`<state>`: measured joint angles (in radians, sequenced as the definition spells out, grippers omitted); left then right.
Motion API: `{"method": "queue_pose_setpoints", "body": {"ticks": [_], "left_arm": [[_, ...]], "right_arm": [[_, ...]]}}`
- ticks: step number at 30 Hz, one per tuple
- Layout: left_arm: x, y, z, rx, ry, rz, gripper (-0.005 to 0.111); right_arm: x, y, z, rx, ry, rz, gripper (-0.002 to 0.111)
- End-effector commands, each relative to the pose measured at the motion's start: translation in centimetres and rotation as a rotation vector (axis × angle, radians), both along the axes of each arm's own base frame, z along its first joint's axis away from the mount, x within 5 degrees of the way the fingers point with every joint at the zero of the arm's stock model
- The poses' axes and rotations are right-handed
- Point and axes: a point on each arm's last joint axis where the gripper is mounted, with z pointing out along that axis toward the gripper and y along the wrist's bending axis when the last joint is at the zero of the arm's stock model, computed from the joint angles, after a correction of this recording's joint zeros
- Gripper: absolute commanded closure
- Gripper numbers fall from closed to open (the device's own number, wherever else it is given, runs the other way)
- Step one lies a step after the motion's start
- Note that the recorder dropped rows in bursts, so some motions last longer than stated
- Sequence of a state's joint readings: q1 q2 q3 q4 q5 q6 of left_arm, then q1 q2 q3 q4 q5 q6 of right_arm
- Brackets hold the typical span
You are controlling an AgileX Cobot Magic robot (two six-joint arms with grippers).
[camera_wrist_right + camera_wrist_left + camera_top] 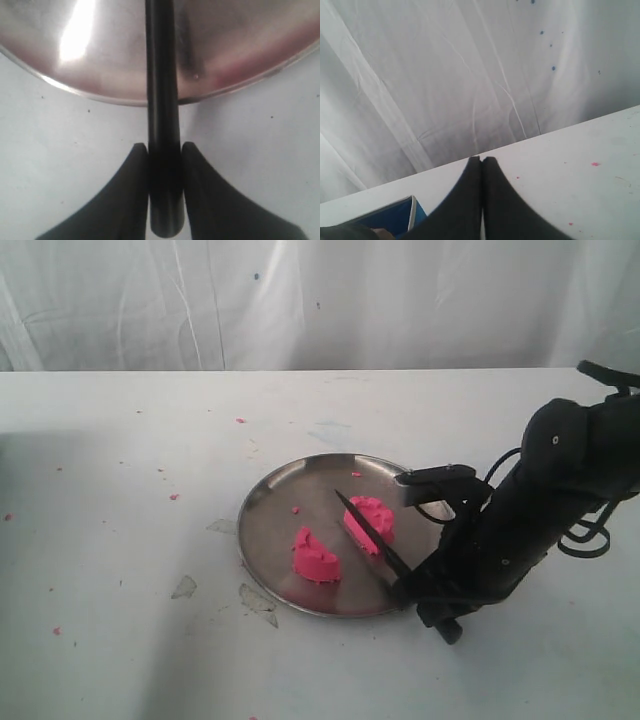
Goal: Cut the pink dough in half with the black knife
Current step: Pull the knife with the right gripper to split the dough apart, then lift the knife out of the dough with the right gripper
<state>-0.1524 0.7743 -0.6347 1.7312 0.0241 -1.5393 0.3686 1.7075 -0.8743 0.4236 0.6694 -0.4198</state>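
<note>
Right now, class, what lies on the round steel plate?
Two bright pink dough halves, tiny pink crumbs; the slim black knife slants between them. Its blade covers part of the farther half.

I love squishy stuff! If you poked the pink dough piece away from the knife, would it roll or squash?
Probably no rolling: that pink dough half sits as a squat lump on the steel plate. It would likely dent, not crack; its edges look soft and lumpy. It might slide on the shiny metal.
</note>
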Motion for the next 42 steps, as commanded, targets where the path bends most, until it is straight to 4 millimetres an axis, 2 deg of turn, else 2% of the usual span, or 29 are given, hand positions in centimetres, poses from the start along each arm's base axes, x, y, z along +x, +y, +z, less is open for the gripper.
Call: {"method": "queue_pose_setpoints", "body": {"ticks": [1,4,18,23,42], "left_arm": [[-0.2,-0.1,-0.1,0.012,-0.001,-0.011,0.107],[-0.2,-0.3,-0.1,0.010,0.002,-0.041,0.107],[-0.2,-1.3,-0.2,0.004,0.013,-0.144,0.107],[-0.2,-1.6,-0.3,0.002,0.017,-0.179,0.107],[-0.2,-1.7,-0.3,0.001,0.018,-0.190,0.107]], "right_arm": [[-0.3,0.0,1.9,0.040,-0.040,-0.017,0.108],[-0.9,-0.1,2.8,0.049,-0.036,-0.002,0.108],[-1.8,0.7,2.7,0.037,0.008,0.078,0.108],[-1.4,0.8,1.7,0.033,0.025,0.062,0.108],[-2.3,1.6,1.8,0.120,0.104,0.171,0.108]]}}
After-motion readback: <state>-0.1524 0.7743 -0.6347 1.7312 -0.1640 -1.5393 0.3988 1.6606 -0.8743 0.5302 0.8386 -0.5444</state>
